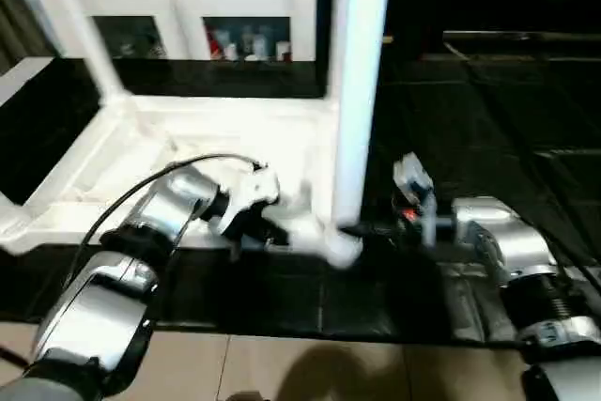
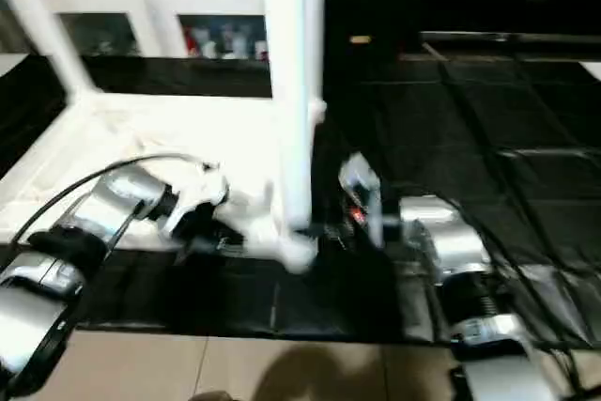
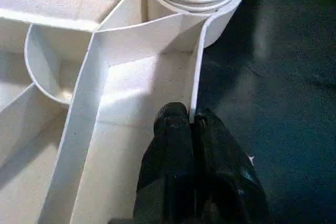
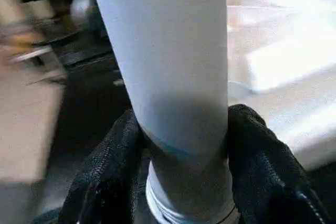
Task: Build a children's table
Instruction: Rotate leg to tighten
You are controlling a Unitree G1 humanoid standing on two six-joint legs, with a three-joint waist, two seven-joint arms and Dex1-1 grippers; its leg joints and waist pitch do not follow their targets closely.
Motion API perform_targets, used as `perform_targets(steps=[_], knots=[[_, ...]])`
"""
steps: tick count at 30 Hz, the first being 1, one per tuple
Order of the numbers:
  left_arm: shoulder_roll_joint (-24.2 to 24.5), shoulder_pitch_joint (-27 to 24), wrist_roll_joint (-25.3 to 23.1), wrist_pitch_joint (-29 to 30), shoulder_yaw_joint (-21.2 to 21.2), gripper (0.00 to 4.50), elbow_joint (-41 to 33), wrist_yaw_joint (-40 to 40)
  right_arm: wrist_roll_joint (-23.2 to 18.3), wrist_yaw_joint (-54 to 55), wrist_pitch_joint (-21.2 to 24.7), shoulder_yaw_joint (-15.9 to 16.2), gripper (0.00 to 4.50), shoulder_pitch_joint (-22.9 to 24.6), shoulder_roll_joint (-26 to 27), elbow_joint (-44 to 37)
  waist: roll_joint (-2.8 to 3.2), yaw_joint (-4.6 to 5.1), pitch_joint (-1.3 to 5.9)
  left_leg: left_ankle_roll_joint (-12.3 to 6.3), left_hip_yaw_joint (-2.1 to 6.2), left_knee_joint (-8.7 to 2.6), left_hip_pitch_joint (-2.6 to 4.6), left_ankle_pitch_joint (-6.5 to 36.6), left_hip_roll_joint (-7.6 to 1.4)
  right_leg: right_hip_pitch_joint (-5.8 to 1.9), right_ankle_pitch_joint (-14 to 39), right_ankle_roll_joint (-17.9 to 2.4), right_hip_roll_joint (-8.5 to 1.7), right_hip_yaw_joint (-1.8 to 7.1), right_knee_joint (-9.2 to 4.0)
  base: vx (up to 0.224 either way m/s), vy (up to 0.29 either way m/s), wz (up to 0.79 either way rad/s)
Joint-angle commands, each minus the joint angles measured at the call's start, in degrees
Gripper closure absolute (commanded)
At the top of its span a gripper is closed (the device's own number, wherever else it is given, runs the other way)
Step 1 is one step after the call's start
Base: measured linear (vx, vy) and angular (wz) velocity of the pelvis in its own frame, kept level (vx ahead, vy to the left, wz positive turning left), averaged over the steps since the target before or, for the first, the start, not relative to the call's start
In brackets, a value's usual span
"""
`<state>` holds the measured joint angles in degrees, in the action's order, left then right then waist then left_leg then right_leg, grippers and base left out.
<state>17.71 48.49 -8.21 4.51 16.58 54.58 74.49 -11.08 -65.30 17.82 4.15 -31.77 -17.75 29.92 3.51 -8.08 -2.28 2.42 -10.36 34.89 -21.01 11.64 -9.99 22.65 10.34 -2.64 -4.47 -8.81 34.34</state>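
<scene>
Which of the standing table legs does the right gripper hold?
The near leg, at the tabletop's near right corner; the right gripper clasps its base. The far-left leg stands free.

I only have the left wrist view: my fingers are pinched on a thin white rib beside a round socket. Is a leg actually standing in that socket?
Observer: Yes, a leg stands upright at the near corner of the upturned table top.
Operator: Where is the right gripper?
Observer: The right gripper has a finger on either side of that leg, low down, just above its threaded base.
Operator: Any other legs fitted?
Observer: Two more: a far leg rises from the far left corner, leaning slightly, and another from the far right corner.
</scene>
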Motion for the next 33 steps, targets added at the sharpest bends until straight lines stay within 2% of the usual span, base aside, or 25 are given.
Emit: perform_targets(steps=[1, 2, 3, 4, 6, 7, 9, 12, 13, 14, 16, 17, 19, 21, 22, 24, 25, 26, 27, 29, 31, 33], knots=[[-5.02, 2.93, 1.88, 2.65, -1.97, 4.5, 0.97, -7.5, 2.19, 8.33, 3.31, 1.95, 2.52, -1.2, 4.64, 1.67, -0.41, 0.17, 3.63, -2.5, 1.94, -4.01, 0.57, 8.15, -3.93, -3.29, 19.84, -5.1, -6.06, 4.1, -5.49, 0.0, 0.0, 0.0], [-7.78, 4.44, 2.46, 4.7, -3.39, 4.5, 2.79, -13.09, 3.66, 15.33, 4.26, 1.3, 2.53, -2.17, 7.39, 3.34, -0.25, 0.91, 3.63, -1.89, 1.99, -4.0, 0.56, 8.27, -3.77, -3.23, 19.67, -5.27, -5.95, 4.04, -5.55, 0.0, 0.0, 0.0], [-9.21, 5.21, 2.71, 5.42, -4.09, 4.5, 3.71, -16.19, 4.56, 18.01, 4.14, 1.43, 2.54, -2.58, 8.64, 3.88, 0.04, 1.03, 3.67, -1.65, 2.13, -4.04, 0.68, 8.44, -3.78, -3.26, 19.71, -5.46, -6.07, 3.98, -5.58, 0.0, 0.0, 0.0], [-9.21, 5.21, 2.71, 5.42, -4.09, 4.5, 3.71, -16.19, 4.56, 18.01, 4.14, 1.43, 2.54, -2.58, 8.64, 3.88, -0.18, 1.33, 3.68, -1.85, 1.95, -3.98, 0.65, 8.35, -3.57, -3.27, 19.52, -5.36, -5.9, 3.97, -5.81, 0.0, 0.0, 0.0], [-11.47, 6.38, 2.94, 6.17, -5.07, 4.5, 5.03, -20.63, 5.62, 23.28, 4.67, 1.15, 2.55, -3.5, 11.06, 4.81, -0.12, 1.78, 3.7, -2.95, 1.92, -3.93, 0.49, 7.44, -3.51, -3.47, 17.69, -5.89, -5.91, 4.05, -5.68, 0.0, 0.0, 0.0], [-12.73, 7.23, 3.18, 6.7, -5.9, 4.5, 6.04, -23.54, 6.37, 27.21, 4.49, 0.78, 2.55, -4.39, 12.67, 5.93, 0.11, 1.76, 3.78, -3.14, 1.92, -3.86, 0.57, 7.34, -3.46, -3.46, 17.36, -5.91, -5.86, 3.99, -5.68, 0.0, 0.0, 0.0], [-14.45, 8.57, 3.64, 6.81, -7.54, 4.5, 7.47, -28.87, 8.63, 34.34, 1.98, 0.75, 2.55, -6.02, 15.0, 8.45, -0.01, 2.08, 3.95, -3.46, 1.91, -3.81, 0.43, 5.95, -3.31, -3.52, 15.39, -6.34, -5.86, 3.97, -5.46, 0.0, 0.0, 0.0], [-15.07, 9.46, 3.57, 6.83, -8.1, 4.5, 8.23, -29.81, 9.08, 34.9, 0.02, 0.64, 2.55, -6.65, 16.06, 9.76, 0.08, 2.14, 4.02, -4.77, 1.92, -3.82, 0.4, 5.87, -3.44, -3.72, 13.28, -6.74, -5.87, 4.01, -5.37, 0.0, 0.0, 0.0], [-15.07, 9.6, 3.37, 6.66, -8.01, 4.5, 8.43, -29.83, 8.94, 34.47, -0.07, 0.52, 2.23, -6.65, 16.23, 9.81, 0.1, 2.12, 4.04, -5.14, 1.91, -3.8, 0.36, 5.81, -3.48, -3.76, 12.7, -6.84, -5.86, 4.04, -5.29, 0.0, 0.0, 0.0], [-14.8, 9.49, 3.11, 6.36, -7.8, 4.5, 8.45, -29.36, 8.54, 33.27, -0.33, 0.55, 2.04, -6.35, 16.24, 9.26, 0.24, 2.15, 4.02, -5.69, 1.97, -3.87, 0.38, 6.2, -3.73, -3.67, 11.73, -7.2, -5.86, 4.09, -5.15, 0.0, 0.0, 0.0], [-14.12, 9.07, 2.63, 5.46, -7.56, 4.5, 8.41, -28.07, 7.52, 30.6, 0.64, 0.39, 1.84, -5.62, 15.97, 7.7, 0.18, 2.19, 3.94, -5.83, 1.93, -3.9, 0.4, 6.94, -3.69, -3.73, 11.88, -7.32, -5.9, 4.09, -5.22, 0.0, 0.0, 0.0], [-13.78, 8.89, 2.28, 4.89, -7.37, 4.5, 8.48, -27.44, 7.22, 29.28, 0.73, 0.52, 1.6, -5.27, 15.61, 7.05, -0.24, 2.22, 3.94, -5.86, 1.85, -3.94, 0.41, 7.21, -3.65, -3.82, 12.45, -7.17, -5.93, 4.1, -5.31, 0.0, 0.0, 0.0], [-13.14, 8.55, 1.86, 3.84, -7.04, 4.5, 8.62, -26.14, 6.81, 27.61, 0.75, 0.62, 1.51, -4.92, 14.67, 6.54, -0.25, 2.05, 3.99, -6.09, 1.88, -3.88, 0.27, 6.37, -3.64, -3.89, 12.37, -7.0, -6.05, 4.16, -5.15, 0.0, 0.0, 0.0], [-11.84, 7.72, 1.38, 2.29, -6.33, 4.5, 8.23, -23.7, 6.33, 25.19, 0.04, 0.68, 1.41, -4.56, 12.86, 6.38, -0.32, 1.91, 4.14, -6.9, 1.95, -3.8, 0.12, 5.26, -3.73, -3.97, 10.61, -7.16, -6.05, 4.15, -4.79, 0.0, 0.0, 0.0], [-11.09, 7.25, 1.2, 1.75, -5.97, 4.5, 7.91, -22.31, 6.24, 24.36, -0.24, 0.54, 1.15, -4.45, 11.86, 6.54, -0.28, 1.84, 4.22, -7.16, 1.91, -3.71, 0.09, 4.93, -3.74, -3.97, 9.92, -7.22, -6.09, 4.2, -4.73, 0.0, 0.0, 0.0], [-9.22, 6.2, 1.16, 1.08, -5.52, 4.5, 7.26, -18.95, 5.93, 20.39, -2.67, 0.63, 1.05, -3.62, 9.0, 6.15, -0.23, 1.77, 4.51, -8.24, 1.93, -3.4, -0.12, 2.81, -3.83, -3.93, 5.7, -8.06, -6.07, 4.16, -4.06, 0.0, 0.0, 0.0], [-9.22, 6.2, 1.16, 1.08, -5.52, 4.5, 7.26, -18.95, 5.93, 20.39, -2.67, 0.63, 1.05, -3.62, 9.0, 6.15, -0.24, 1.77, 4.47, -8.71, 1.84, -3.31, -0.18, 2.59, -3.83, -3.87, 4.81, -8.38, -6.01, 4.13, -3.99, 0.0, 0.0, 0.0], [-8.71, 5.94, 1.0, 0.8, -5.28, 4.5, 7.13, -18.17, 5.84, 19.26, -3.49, 0.62, 0.85, -3.36, 8.22, 5.99, -0.23, 1.77, 4.43, -8.97, 1.82, -3.28, -0.26, 2.45, -3.86, -3.85, 4.14, -8.61, -6.07, 4.17, -3.95, 0.0, 0.0, 0.0], [-7.21, 5.37, 0.38, -0.25, -4.52, 4.5, 7.01, -16.03, 5.05, 15.83, -5.01, -0.02, 0.85, -2.87, 6.05, 5.55, -0.43, 1.66, 4.55, -9.34, 1.85, -3.24, -0.15, 2.1, -3.98, -3.8, 3.39, -8.95, -6.11, 4.11, -3.8, 0.0, 0.0, 0.0], [-6.18, 5.02, 0.02, -1.32, -4.05, 4.5, 7.01, -14.21, 4.53, 13.17, -5.87, -0.61, 0.58, -2.58, 4.52, 5.18, -0.31, 1.37, 4.5, -9.89, 1.73, -3.14, -0.3, 2.27, -3.89, -3.79, 3.6, -9.03, -6.07, 4.04, -3.81, 0.0, 0.0, 0.0], [-4.08, 4.26, -0.34, -3.64, -2.88, 4.5, 6.47, -9.18, 3.51, 7.15, -6.39, -1.07, 0.4, -2.39, 0.99, 4.66, -0.6, 1.13, 4.44, -10.23, 1.71, -3.1, -0.42, 2.68, -3.77, -3.92, 4.91, -8.59, -6.05, 3.97, -3.95, 0.0, 0.0, 0.0], [-2.24, 3.49, 0.0, -7.13, -2.02, 4.5, 5.44, -4.07, 2.95, 1.71, -6.59, -0.93, 0.19, -2.74, -2.15, 4.85, -0.37, 0.89, 4.41, -9.97, 1.74, -3.15, -0.28, 3.29, -3.98, -3.71, 6.87, -8.0, -5.98, 3.96, -4.11, 0.0, 0.0, 0.0]])
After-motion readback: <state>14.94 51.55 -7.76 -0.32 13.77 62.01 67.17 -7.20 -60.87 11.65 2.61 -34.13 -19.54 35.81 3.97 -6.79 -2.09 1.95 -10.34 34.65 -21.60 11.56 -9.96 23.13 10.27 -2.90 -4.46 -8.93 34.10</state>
